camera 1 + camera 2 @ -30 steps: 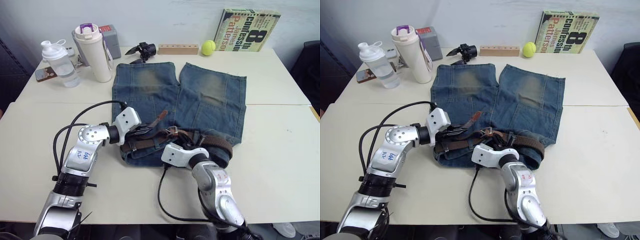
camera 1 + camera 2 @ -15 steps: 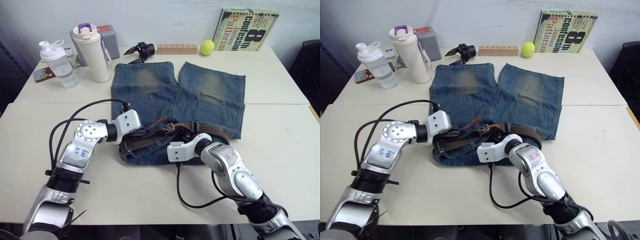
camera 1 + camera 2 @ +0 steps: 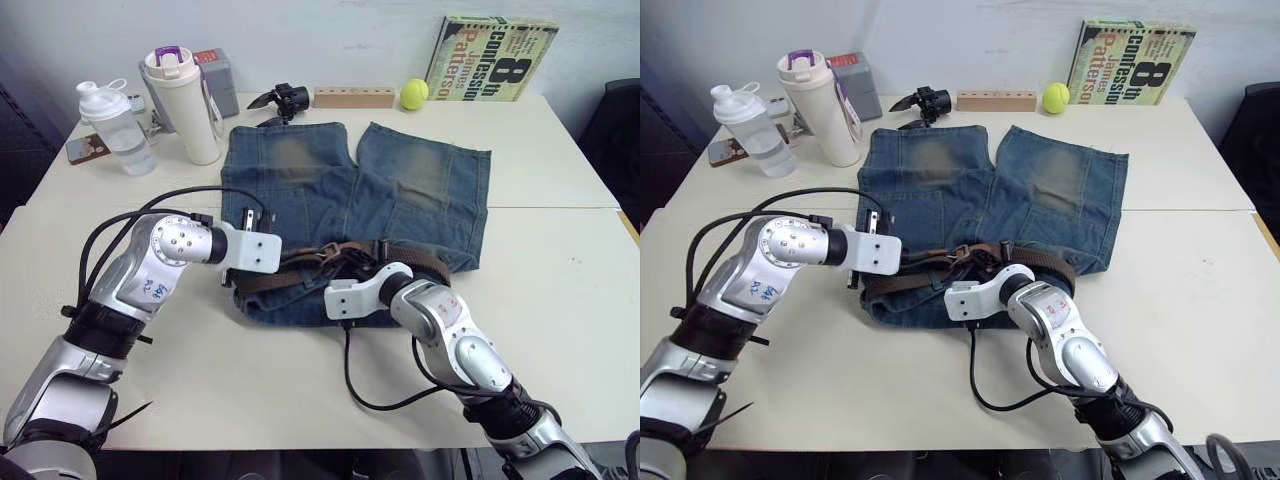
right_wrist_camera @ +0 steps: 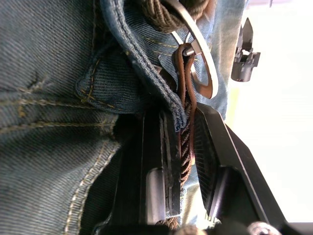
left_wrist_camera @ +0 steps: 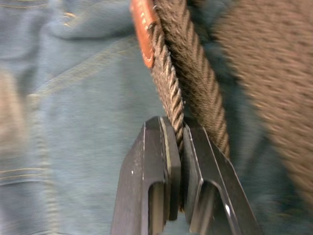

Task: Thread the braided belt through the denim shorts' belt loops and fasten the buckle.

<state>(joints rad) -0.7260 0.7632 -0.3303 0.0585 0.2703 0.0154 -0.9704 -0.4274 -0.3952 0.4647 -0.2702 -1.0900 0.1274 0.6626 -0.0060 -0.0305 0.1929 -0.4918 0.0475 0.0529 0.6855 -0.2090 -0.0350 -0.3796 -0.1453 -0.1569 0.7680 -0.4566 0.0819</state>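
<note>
Here the shorts (image 3: 400, 190) lie flat near the middle of the table (image 3: 560, 290), legs toward the far edge and waistband toward the near edge. The belt (image 3: 300, 281) runs along that waistband, between the two grippers.

The left gripper (image 5: 179, 147) is clamped on the belt: in the left wrist view the braid runs edge-on between the two black fingers (image 5: 159, 161), which press it from both sides, with a tan leather piece beside the braid further out.

The right gripper (image 4: 183, 147) sits at the middle of the waistband. Its jaws stand slightly parted, with a strand of belt and a fold of denim between them (whether both fingers actually bear on the strand is hard to tell). The buckle (image 4: 201, 63) lies just beyond the fingertips, its silver frame resting against the denim.
</note>
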